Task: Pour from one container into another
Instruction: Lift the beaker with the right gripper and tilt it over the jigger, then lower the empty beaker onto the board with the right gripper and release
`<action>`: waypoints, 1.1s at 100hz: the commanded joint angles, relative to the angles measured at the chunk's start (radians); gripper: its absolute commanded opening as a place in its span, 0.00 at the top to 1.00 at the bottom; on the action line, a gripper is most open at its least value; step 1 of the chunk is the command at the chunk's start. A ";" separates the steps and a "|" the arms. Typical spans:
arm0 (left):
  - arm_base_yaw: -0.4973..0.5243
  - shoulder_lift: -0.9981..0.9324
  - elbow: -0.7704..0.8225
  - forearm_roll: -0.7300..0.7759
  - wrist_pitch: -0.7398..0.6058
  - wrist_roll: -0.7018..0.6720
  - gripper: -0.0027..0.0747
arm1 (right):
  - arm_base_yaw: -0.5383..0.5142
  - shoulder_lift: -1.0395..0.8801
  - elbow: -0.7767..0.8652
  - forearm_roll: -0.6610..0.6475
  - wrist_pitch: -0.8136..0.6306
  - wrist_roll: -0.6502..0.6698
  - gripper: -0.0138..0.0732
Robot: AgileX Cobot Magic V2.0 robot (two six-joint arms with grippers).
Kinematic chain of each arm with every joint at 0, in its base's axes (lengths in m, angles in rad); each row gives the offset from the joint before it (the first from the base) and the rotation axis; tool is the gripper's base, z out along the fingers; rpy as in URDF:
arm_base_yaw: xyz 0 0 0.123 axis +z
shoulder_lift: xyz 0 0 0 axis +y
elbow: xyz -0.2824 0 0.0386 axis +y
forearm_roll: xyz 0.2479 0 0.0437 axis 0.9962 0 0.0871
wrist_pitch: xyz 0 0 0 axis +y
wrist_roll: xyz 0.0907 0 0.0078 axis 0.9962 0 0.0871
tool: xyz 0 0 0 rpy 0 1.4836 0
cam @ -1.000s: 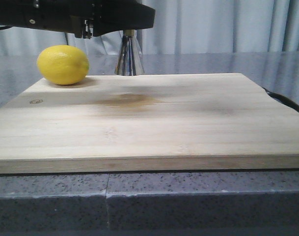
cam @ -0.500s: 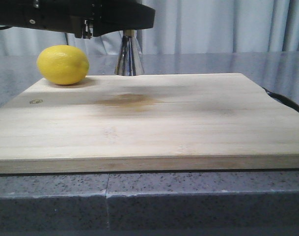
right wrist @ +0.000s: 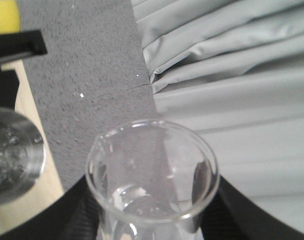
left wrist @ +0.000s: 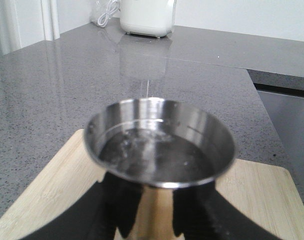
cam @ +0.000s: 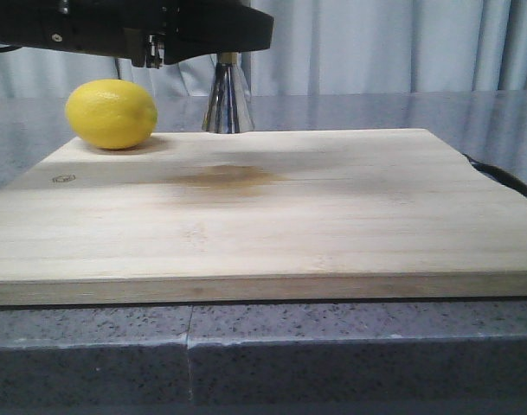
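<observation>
jigger (left wrist: 159, 150) – mirror-polished steel | beaker (right wrist: 152, 175) – clear glass | board (cam: 272, 216) – matt pale wood | counter (cam: 332, 346) – speckled grey stone

You have a pale wooden cutting board (cam: 272, 207) lying flat on the speckled grey countertop (cam: 90, 346), with a brownish stain near its middle. A yellow lemon (cam: 111, 113) rests on the board's far left corner. Behind it all hangs a pale grey pleated curtain (cam: 393, 47). From the left wrist view you can see a white appliance (left wrist: 147, 17) standing far back on the counter.
</observation>
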 commanded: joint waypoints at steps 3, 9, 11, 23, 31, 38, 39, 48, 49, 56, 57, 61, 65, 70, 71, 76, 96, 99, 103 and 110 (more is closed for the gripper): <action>-0.008 -0.053 -0.030 -0.089 0.100 -0.008 0.65 | -0.026 -0.075 -0.036 0.020 -0.044 0.120 0.54; -0.008 -0.053 -0.030 -0.089 0.100 -0.008 0.65 | -0.053 -0.102 -0.033 0.082 -0.052 0.147 0.54; -0.008 -0.053 -0.030 -0.089 0.100 -0.008 0.65 | -0.066 -0.110 -0.032 0.109 -0.054 0.152 0.54; -0.008 -0.053 -0.030 -0.089 0.100 -0.008 0.65 | -0.168 -0.168 -0.010 0.271 -0.096 0.153 0.54; -0.008 -0.053 -0.030 -0.089 0.100 -0.008 0.65 | -0.255 -0.211 0.033 0.366 -0.155 0.153 0.54; -0.008 -0.053 -0.030 -0.089 0.100 -0.008 0.65 | -0.325 -0.252 0.089 0.434 -0.213 0.153 0.54; -0.008 -0.053 -0.030 -0.089 0.100 -0.008 0.65 | -0.331 -0.260 0.095 0.440 -0.226 0.153 0.54; -0.008 -0.053 -0.030 -0.089 0.100 -0.008 0.65 | -0.415 -0.311 0.186 0.518 -0.300 0.153 0.54; -0.008 -0.053 -0.030 -0.089 0.100 -0.008 0.65 | -0.426 -0.315 0.202 0.524 -0.306 0.153 0.54; -0.008 -0.053 -0.030 -0.089 0.100 -0.008 0.65 | -0.480 -0.349 0.288 0.574 -0.378 0.153 0.54; -0.008 -0.053 -0.030 -0.089 0.100 -0.008 0.65 | -0.485 -0.355 0.297 0.583 -0.395 0.153 0.54; -0.008 -0.053 -0.030 -0.089 0.100 -0.008 0.65 | -0.513 -0.369 0.353 0.605 -0.444 0.153 0.54; -0.008 -0.053 -0.030 -0.089 0.100 -0.008 0.65 | -0.536 -0.384 0.411 0.635 -0.507 0.153 0.54; -0.008 -0.053 -0.030 -0.089 0.100 -0.008 0.65 | -0.573 -0.396 0.481 0.673 -0.585 0.153 0.54; -0.008 -0.053 -0.030 -0.089 0.100 -0.008 0.65 | -0.577 -0.400 0.491 0.684 -0.609 0.153 0.54; -0.008 -0.053 -0.030 -0.089 0.100 -0.008 0.65 | -0.605 -0.403 0.562 0.724 -0.702 0.153 0.54; -0.008 -0.053 -0.030 -0.089 0.100 -0.008 0.65 | -0.640 -0.394 0.841 0.816 -1.119 0.159 0.54; -0.008 -0.053 -0.030 -0.089 0.100 -0.008 0.65 | -0.638 -0.389 0.862 0.816 -1.165 0.170 0.54; -0.008 -0.053 -0.030 -0.089 0.100 -0.008 0.65 | -0.638 -0.385 0.900 0.816 -1.216 0.182 0.54; -0.008 -0.053 -0.030 -0.089 0.100 -0.008 0.65 | -0.638 -0.364 0.948 0.816 -1.306 0.199 0.54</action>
